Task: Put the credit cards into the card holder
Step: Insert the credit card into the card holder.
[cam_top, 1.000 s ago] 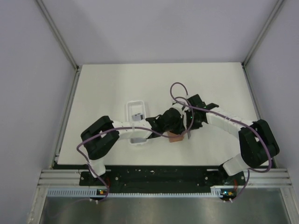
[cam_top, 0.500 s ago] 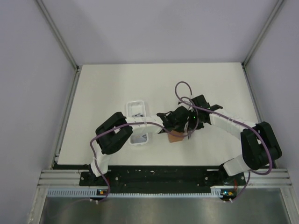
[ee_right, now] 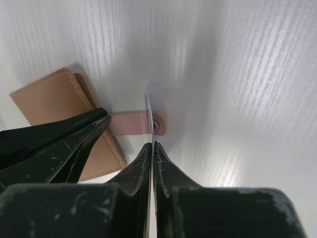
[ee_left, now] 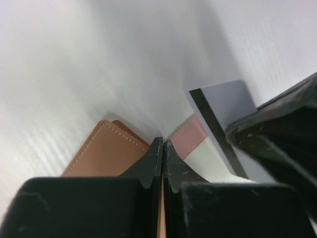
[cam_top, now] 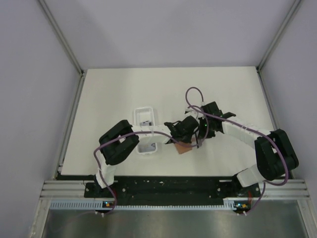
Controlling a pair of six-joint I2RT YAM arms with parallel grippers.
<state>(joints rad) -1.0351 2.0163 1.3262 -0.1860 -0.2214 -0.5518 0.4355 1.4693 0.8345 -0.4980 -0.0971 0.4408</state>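
Down near the middle of the table, toward its near edge and just right of the white tray, lies the orange-brown card holder, its pink strap stretched out to the right. The left gripper sits pinched together at the holder's edge, a thin brown sliver showing between its fingers. The right gripper is clamped on a silvery credit card with a dark stripe, held on edge just over the strap; whether they touch I cannot tell.
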